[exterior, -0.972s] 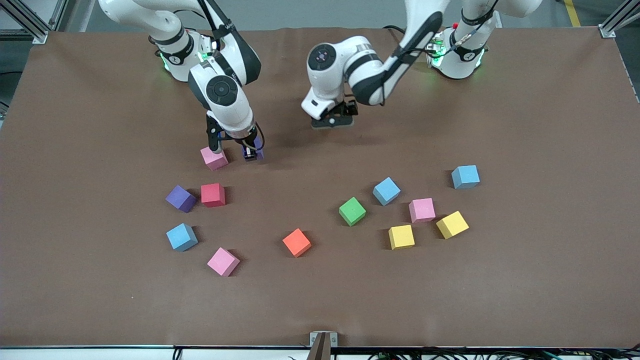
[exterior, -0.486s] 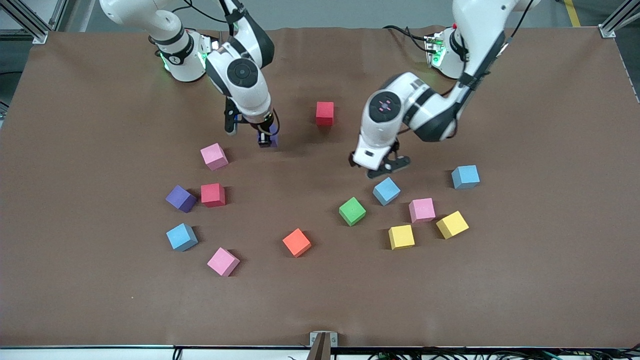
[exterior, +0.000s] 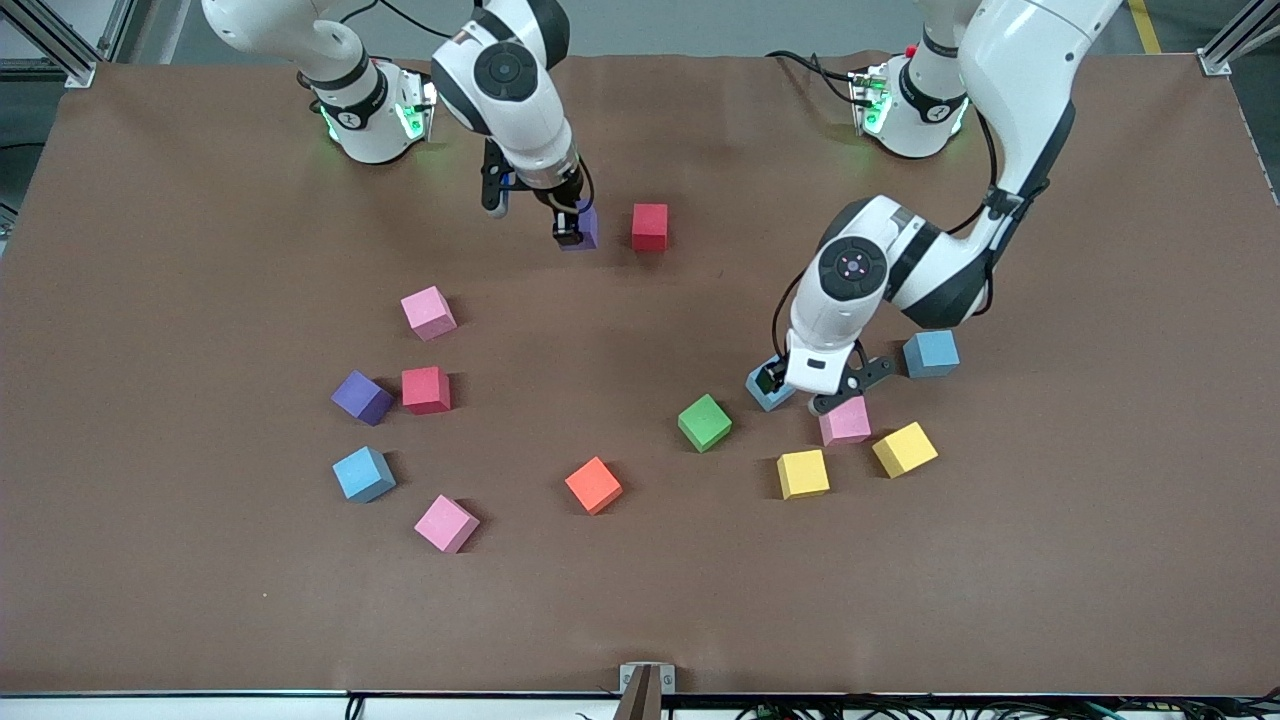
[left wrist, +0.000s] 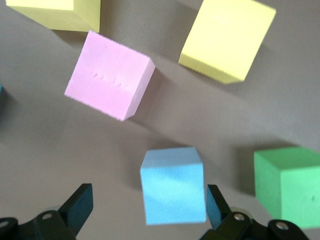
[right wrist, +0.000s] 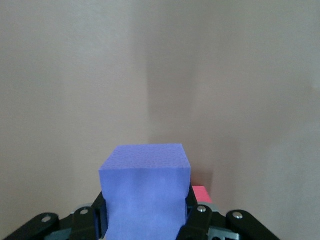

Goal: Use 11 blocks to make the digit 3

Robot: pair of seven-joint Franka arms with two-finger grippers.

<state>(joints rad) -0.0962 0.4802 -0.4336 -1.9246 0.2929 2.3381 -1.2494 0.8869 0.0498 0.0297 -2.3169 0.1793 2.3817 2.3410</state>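
Note:
My right gripper (exterior: 570,228) is shut on a purple block (exterior: 587,226) (right wrist: 145,180), holding it well above the table near a red block (exterior: 649,227) (right wrist: 201,192), on the side toward the right arm's end. My left gripper (exterior: 800,392) (left wrist: 147,202) stands open, well above a light blue block (exterior: 765,396) (left wrist: 173,185). That block sits below, nearer to one finger (left wrist: 215,202) than to the other. A green block (exterior: 704,422) (left wrist: 290,185) and a pink block (exterior: 845,421) (left wrist: 110,75) lie close by. No digit 3 is in view.
Two yellow blocks (exterior: 803,473) (exterior: 904,449) and a light blue block (exterior: 931,353) lie near the left gripper. An orange block (exterior: 593,485) sits mid-table. Pink (exterior: 428,312), red (exterior: 426,389), purple (exterior: 361,397), light blue (exterior: 363,473) and pink (exterior: 446,523) blocks lie toward the right arm's end.
My right gripper carried the purple block from beside the pink block over to the red block. My left gripper left the red block and moved to above the light blue block.

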